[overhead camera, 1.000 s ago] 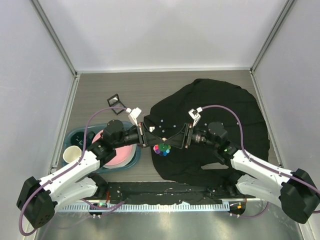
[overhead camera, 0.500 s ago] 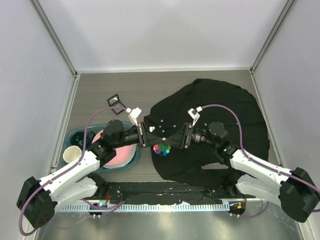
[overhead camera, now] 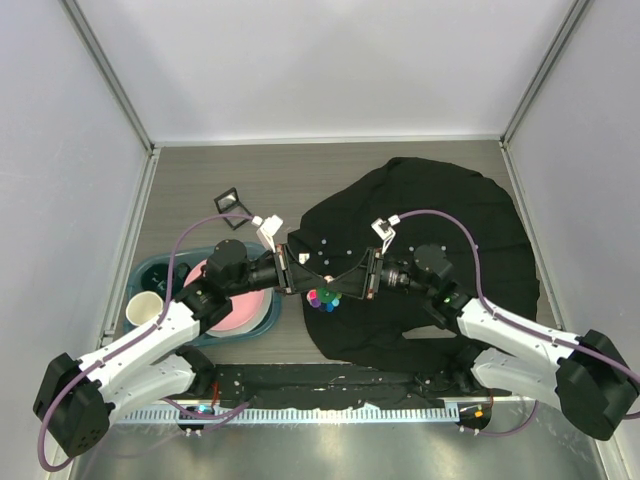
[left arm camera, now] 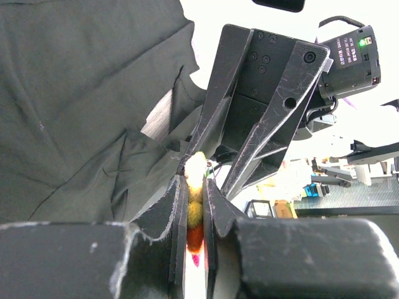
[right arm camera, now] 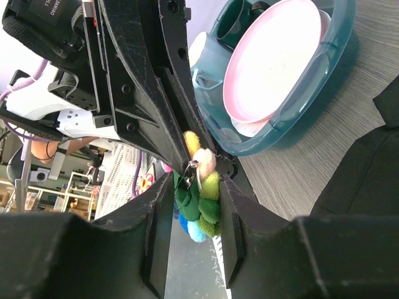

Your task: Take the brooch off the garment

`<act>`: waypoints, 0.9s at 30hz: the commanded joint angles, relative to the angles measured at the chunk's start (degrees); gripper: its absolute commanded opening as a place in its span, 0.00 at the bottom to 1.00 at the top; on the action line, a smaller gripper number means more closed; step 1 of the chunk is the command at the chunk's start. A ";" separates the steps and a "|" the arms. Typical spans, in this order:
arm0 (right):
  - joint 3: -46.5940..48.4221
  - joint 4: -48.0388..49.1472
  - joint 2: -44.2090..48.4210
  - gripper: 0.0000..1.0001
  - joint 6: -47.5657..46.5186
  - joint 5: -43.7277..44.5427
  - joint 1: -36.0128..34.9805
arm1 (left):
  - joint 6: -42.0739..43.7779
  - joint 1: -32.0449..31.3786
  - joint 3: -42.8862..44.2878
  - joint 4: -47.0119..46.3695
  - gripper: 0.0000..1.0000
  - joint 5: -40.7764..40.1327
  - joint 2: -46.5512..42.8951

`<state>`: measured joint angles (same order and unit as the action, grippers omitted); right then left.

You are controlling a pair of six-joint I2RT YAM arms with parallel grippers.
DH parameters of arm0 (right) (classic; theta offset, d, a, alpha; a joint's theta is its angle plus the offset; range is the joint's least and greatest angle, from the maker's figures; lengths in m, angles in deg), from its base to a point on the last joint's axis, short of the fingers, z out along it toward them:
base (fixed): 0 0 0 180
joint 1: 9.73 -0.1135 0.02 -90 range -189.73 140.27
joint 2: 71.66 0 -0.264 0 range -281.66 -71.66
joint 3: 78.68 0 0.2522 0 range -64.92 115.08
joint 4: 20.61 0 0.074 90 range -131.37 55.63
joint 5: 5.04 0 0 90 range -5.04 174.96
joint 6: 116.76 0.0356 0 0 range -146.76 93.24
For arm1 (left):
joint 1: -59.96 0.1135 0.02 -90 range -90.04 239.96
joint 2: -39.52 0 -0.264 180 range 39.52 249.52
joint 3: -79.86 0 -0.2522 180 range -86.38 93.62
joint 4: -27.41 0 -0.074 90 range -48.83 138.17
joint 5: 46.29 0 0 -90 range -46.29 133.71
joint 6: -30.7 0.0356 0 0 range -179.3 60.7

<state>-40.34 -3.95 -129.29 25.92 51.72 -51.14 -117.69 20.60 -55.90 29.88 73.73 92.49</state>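
Note:
The brooch (overhead camera: 322, 297), a fluffy flower with multicoloured petals, hangs between my two grippers at the left edge of the black garment (overhead camera: 440, 220). My left gripper (overhead camera: 314, 284) is shut on it. In the left wrist view its fingers (left arm camera: 194, 180) pinch the yellow and orange petals (left arm camera: 194, 212), with black cloth (left arm camera: 75, 112) close beside. My right gripper (overhead camera: 342, 287) meets it from the other side. In the right wrist view its fingers (right arm camera: 196, 180) press on the green and blue petals (right arm camera: 209, 205). A metal pin clasp (right arm camera: 193, 167) shows there. I cannot tell if the pin is still in the cloth.
A teal tub (overhead camera: 160, 272) holds a pink plate (overhead camera: 245, 305) and a cream cup (overhead camera: 144, 308) at the left. The tub also shows in the right wrist view (right arm camera: 312, 106). A small black square frame (overhead camera: 232, 203) lies behind it. Grey walls close in both sides.
My right arm has shifted slightly left, pressing closer toward the brooch. The left arm and the brooch stay in place.

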 commanded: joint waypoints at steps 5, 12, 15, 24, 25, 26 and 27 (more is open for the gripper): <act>-0.76 4.39 -1.00 0.35 0.14 -0.52 -0.60 | -1.37 -0.02 0.19 -2.69 0.00 0.48 -0.15; -0.85 5.01 -1.26 0.31 0.05 -0.78 -0.69 | -1.99 0.07 -0.07 -3.39 0.00 0.83 0.03; -1.02 5.01 -1.17 0.31 0.31 -0.61 -0.60 | -2.25 -0.02 0.02 -3.48 0.00 0.92 0.12; -1.29 7.64 -2.22 0.28 0.66 2.20 -2.36 | -5.24 -0.02 -0.95 -7.34 0.00 1.88 1.17; -1.29 7.99 -2.49 0.27 0.66 2.38 -2.62 | -5.68 -0.02 -1.04 -7.87 0.00 1.80 1.26; -1.29 8.52 -2.67 0.27 0.66 2.64 -2.80 | -5.77 -0.02 -1.04 -8.05 0.00 1.97 1.35; -1.29 8.61 -2.84 0.24 0.58 3.08 -3.15 | -5.77 -0.02 -0.95 -8.05 0.00 1.97 1.35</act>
<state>-41.93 -0.46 -131.19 26.16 53.43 -52.14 -121.50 20.89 -57.19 28.59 73.99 93.46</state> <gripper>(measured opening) 0.284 0.142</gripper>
